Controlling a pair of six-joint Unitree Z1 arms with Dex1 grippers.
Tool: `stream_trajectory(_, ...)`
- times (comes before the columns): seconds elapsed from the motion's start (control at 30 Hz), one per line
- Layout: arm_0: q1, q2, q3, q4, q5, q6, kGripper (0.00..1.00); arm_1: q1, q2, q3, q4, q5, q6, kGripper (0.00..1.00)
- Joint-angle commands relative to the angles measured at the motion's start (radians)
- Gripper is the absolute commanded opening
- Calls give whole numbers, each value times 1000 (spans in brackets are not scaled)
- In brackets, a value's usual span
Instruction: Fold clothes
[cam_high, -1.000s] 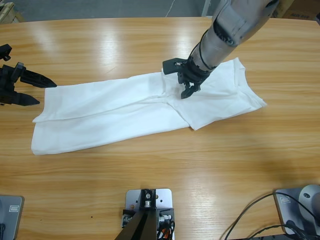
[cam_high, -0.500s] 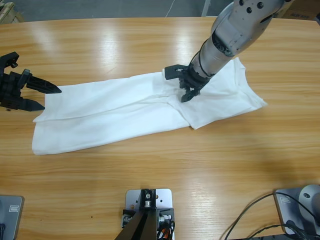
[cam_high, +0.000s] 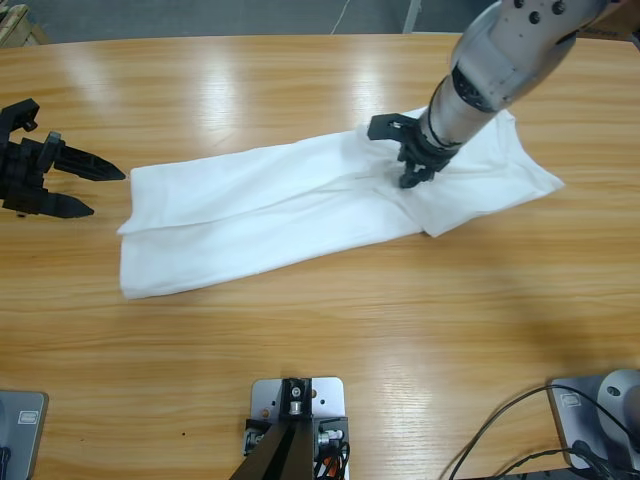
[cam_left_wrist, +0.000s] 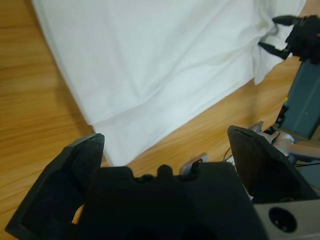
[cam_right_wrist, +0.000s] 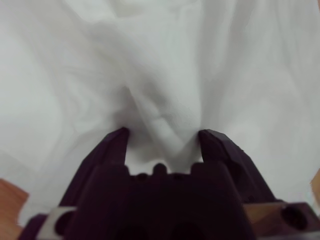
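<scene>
The clothes are one white T-shirt (cam_high: 300, 205), folded into a long strip that lies slanted across the wooden table (cam_high: 330, 340). My right gripper (cam_high: 411, 174) comes down from the upper right and is open around a bunched ridge of the shirt near its right end. In the right wrist view that unpinched fold of the T-shirt (cam_right_wrist: 165, 120) rises between the jaws of the right gripper (cam_right_wrist: 164, 134). My left gripper (cam_high: 108, 193) stands open at the table's left edge, just left of the shirt's left end and apart from it. In the left wrist view the left gripper (cam_left_wrist: 165, 137) is open with nothing in it, and the T-shirt (cam_left_wrist: 150, 60) lies beyond.
Black cables (cam_high: 500, 430) and a grey fitting lie at the table's front right corner. Bare wood stretches in front of the shirt and behind it to the far edge (cam_high: 250, 40).
The right gripper has moved right, dragging the whole shirt with it along the table. The shirt's left end has slid away from the left gripper, which has crept slightly right.
</scene>
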Motion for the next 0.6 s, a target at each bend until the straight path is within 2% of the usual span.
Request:
stream_trajectory(0.03,9,83,73,-50,-16,-7,968,-96,100,175,41,-65,132,614)
stream_trajectory(0.2,9,199,138,-145,-16,29,968,-99,59,178,43,-70,133,614)
stream_trajectory(0.37,9,322,136,-306,-37,37,968,-99,4,200,42,-67,128,614)
stream_trajectory(0.6,5,342,111,-319,-62,58,968,-91,-97,176,95,-44,125,653)
